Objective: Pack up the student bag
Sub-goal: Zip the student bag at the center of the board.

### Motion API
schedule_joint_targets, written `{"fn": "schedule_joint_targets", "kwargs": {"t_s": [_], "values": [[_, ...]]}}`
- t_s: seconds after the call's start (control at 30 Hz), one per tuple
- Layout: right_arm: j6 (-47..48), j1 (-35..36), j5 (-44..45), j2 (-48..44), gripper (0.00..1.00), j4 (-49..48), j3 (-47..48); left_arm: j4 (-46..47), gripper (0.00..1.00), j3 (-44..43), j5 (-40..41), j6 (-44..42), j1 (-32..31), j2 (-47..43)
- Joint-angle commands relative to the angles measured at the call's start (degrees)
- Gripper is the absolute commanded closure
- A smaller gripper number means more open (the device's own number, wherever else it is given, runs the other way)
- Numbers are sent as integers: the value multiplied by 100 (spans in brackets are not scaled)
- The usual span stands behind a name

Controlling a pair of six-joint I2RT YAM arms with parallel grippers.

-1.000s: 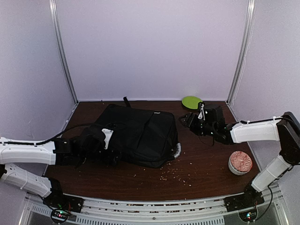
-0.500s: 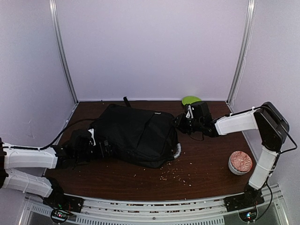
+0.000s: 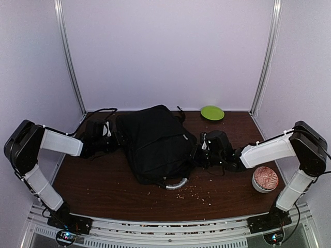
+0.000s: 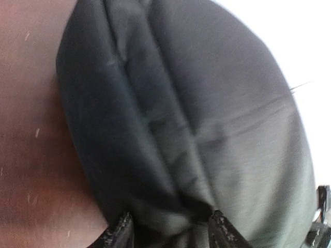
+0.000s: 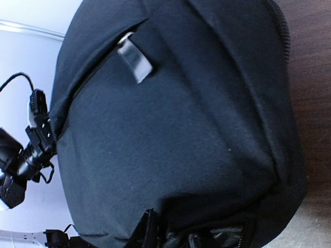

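Ok, the student bag just got swung round. A second ago it lay broadside across the table; now it runs back-to-front in the middle, bulging up, with its grey handle poking out at the near end. The left gripper has gone from the front-left up to the bag's back-left corner, and its fingertips are pinching a bunched fold of the black fabric. The right gripper has dropped from the back to the bag's right flank and is pushed right into the edge. Honestly I can't tell whether its fingers are closed on anything.

My guess is this is repositioning to get at a zipper. Nothing's gone in yet, and the bag looks shut.

Room-wise, the far end sits near the back wall, with the green plate just off its back-right. The patterned bowl sits well apart on the right, and crumbs litter the front. There's bare wood front-left.
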State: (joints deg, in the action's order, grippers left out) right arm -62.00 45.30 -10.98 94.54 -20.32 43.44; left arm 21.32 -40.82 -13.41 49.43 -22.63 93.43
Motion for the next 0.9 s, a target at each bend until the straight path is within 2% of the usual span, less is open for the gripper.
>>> {"fn": "schedule_joint_targets", "kwargs": {"t_s": [0.0, 0.1, 0.13, 0.2, 0.37, 0.5, 0.53, 0.67, 0.73, 0.87], "values": [[138, 200, 302, -541, 72, -48, -137, 491, 42, -374, -568, -136, 145, -2], [599, 226, 587, -1085, 54, 317, -435, -170, 25, -170, -280, -251, 136, -429], [811, 271, 713, -1285, 50, 465, -528, -400, 21, -17, -123, -251, 123, -659], [1193, 435, 1032, -1668, 46, 788, -698, -912, 3, 347, 335, -243, 30, -1289], [1817, 1271, 1799, -2183, 44, 1041, -1053, -2787, 2, 779, 2186, -80, -772, -3143], [1994, 2042, 2534, -2106, 45, 889, -1070, -3686, 2, 1362, 3143, 1088, -899, -4416], [1990, 2263, 2797, -2025, 45, 870, -1017, -3685, 2, 1620, 3181, 1273, -854, -4719], [1822, 2760, 3056, -1445, 48, 722, -673, -2689, 2, 2567, 2305, 1603, -668, -5689], [1686, 2854, 2931, -1031, 50, 659, -450, -2952, 2, 2346, 1983, 1636, -765, -5645], [1495, 3019, 2900, -274, 54, 510, -61, -2951, 2, 2085, 2014, 2013, -1630, -5329]]}}
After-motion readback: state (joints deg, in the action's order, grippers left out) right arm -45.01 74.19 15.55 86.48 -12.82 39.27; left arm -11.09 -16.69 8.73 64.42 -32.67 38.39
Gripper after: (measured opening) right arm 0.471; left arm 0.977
